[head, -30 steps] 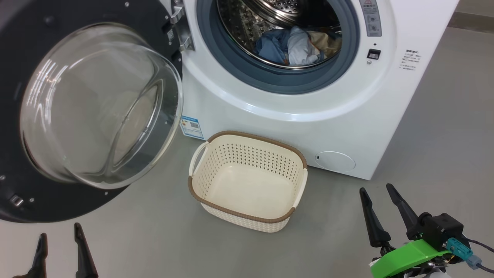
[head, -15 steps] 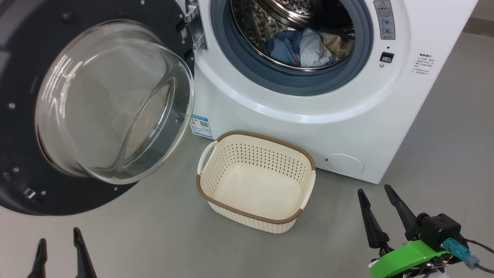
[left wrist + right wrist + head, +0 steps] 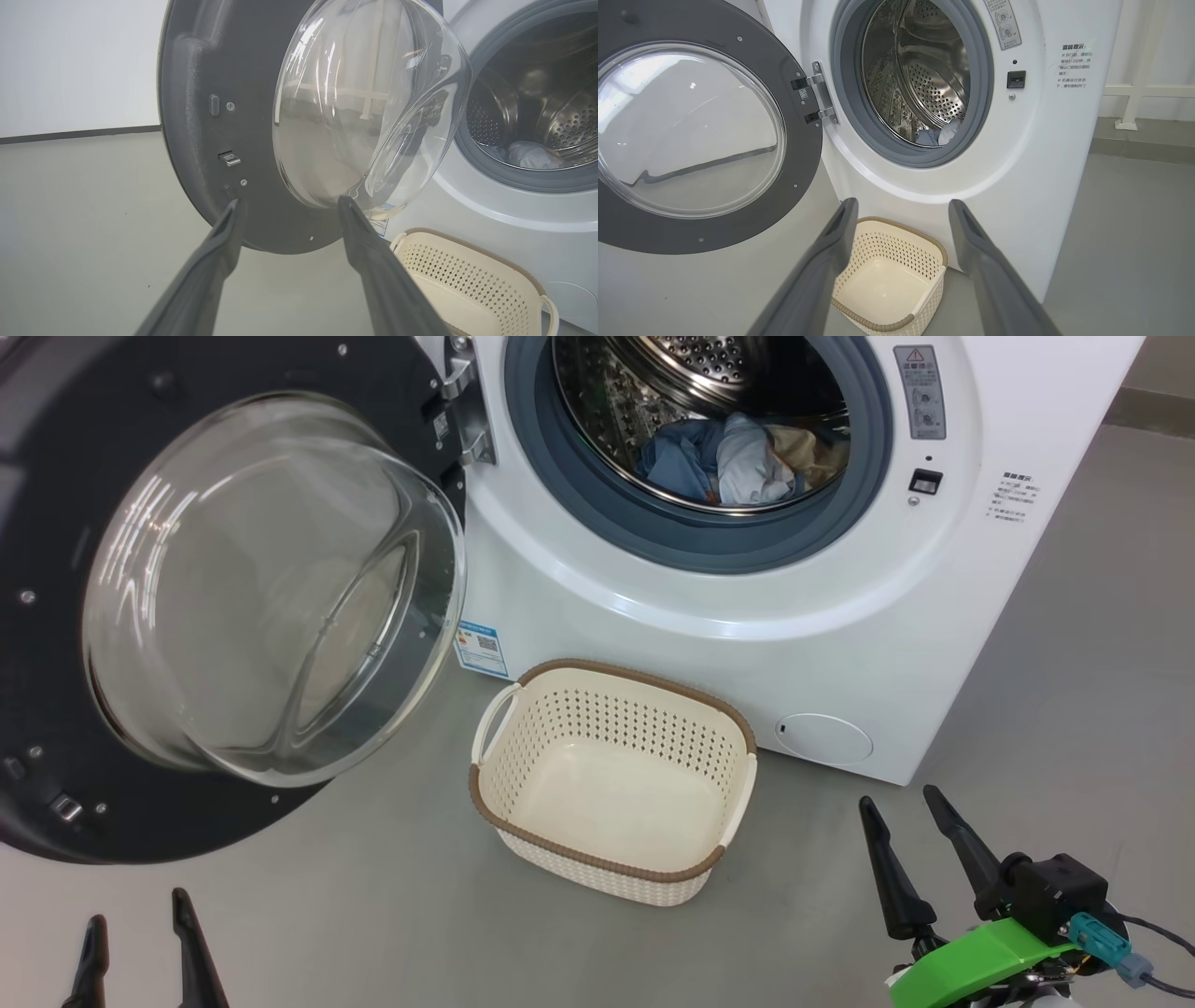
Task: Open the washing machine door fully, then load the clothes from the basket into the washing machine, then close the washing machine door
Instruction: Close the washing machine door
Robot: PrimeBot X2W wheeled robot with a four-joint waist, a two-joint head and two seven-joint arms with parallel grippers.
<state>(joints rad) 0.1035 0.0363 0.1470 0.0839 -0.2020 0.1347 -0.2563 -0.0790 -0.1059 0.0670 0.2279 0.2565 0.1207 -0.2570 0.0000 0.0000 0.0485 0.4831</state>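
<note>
The washing machine [image 3: 747, 616] [image 3: 1041, 154] stands with its door [image 3: 233, 588] [image 3: 261, 130] [image 3: 691, 130] swung wide open to the left. The clothes [image 3: 738, 462] [image 3: 941, 136] [image 3: 532, 155], blue, white and tan, lie inside the steel drum. On the floor in front sits the cream basket [image 3: 611, 784] [image 3: 889, 275] [image 3: 467, 289] with nothing in it. My left gripper [image 3: 135, 915] [image 3: 289, 203] hangs low at the lower left, open, short of the door's lower edge. At the lower right my right gripper [image 3: 901, 798] [image 3: 901, 203] is open too, right of the basket.
Grey floor [image 3: 373, 915] spreads around the machine and basket. A white wall with a dark skirting line [image 3: 79, 133] runs behind the door. A white railing [image 3: 1134, 93] stands to the right of the machine.
The head camera has shifted slightly, so the whole scene sits a little differently. Both grippers stay open and low; door, basket and clothes have not moved.
</note>
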